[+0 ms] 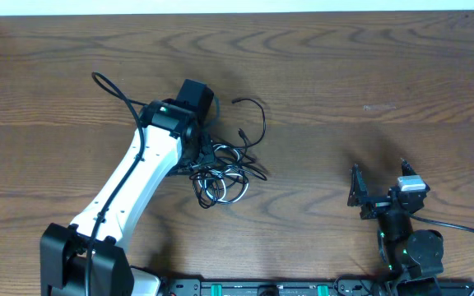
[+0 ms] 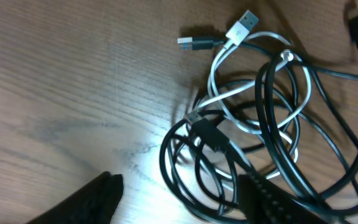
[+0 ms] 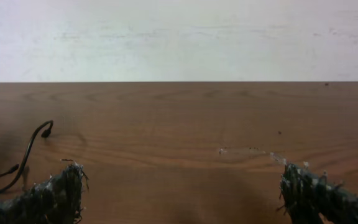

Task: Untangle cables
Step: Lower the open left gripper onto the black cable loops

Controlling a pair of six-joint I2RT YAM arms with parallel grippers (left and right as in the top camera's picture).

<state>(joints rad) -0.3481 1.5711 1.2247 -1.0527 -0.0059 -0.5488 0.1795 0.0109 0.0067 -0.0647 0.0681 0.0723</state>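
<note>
**Take one strand, not the whole knot**

The cables (image 1: 220, 173) lie in a loose knot on the bench (image 1: 344, 66), left of centre and directly under the left arm. In the left wrist view the left tool (image 2: 179, 190) hangs well above the heap with its fingers (image 2: 101, 199) set well apart. Nothing is clamped between them, though one finger overlaps the nearest black loops. The right tool (image 1: 381, 187) sits well away on the other side of the bench, spread wide and empty.

The white cable (image 2: 212, 70) threads through several rings of the black cables (image 2: 272, 124). Its silver plug (image 2: 246, 23) lies free at the far edge of the heap, just beside a small black plug (image 2: 194, 42).

The step in hand looks like choosing a fresh grip. Closing where the tool now hangs would likely catch only air. A better grip would be on a single strand close to a free end, and the white plug looks the easiest to reach. That end could then be drawn back out along the path it entered, low and slowly.

If the heap starts to slide with the pull, the right tool could come across and pin the black loops to the bench.
</note>
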